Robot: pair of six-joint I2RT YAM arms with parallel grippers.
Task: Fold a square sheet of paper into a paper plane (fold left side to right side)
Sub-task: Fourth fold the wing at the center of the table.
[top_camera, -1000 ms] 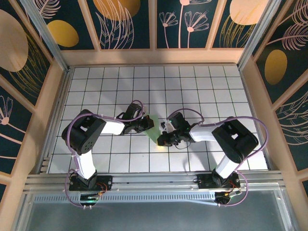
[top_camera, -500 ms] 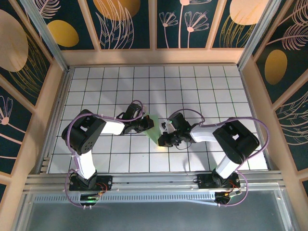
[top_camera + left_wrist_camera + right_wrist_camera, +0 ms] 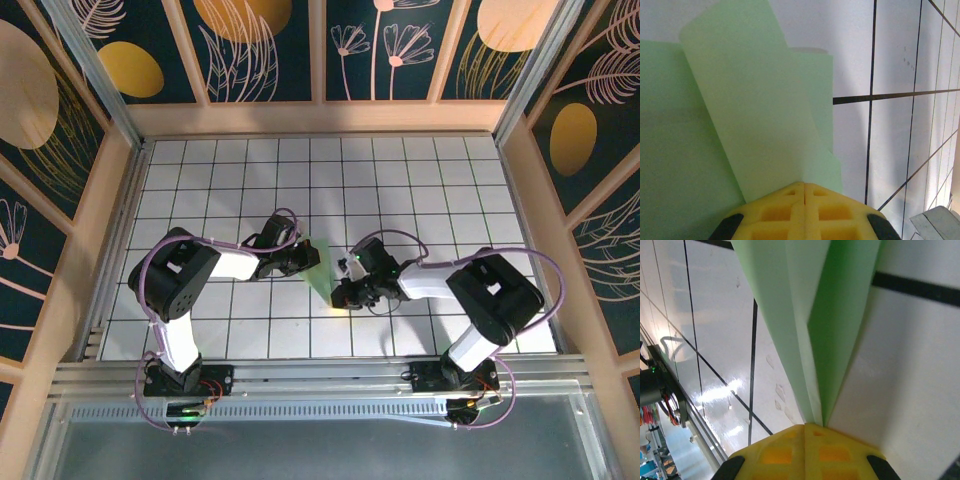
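On the white gridded desk [image 3: 450,180], the left arm [image 3: 185,280] and right arm [image 3: 490,290] reach inward and meet near its middle at the pale green paper [image 3: 320,272]. The paper lies between them, creased into a narrow wedge. The left jaws are pressed together on a raised flap at the paper's left side, and the right jaws pinch the folded tip at its near end, where the layers meet along a crease.

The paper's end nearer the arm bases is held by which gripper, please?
The right gripper, lower in the top view; the left gripper holds the paper farther up.
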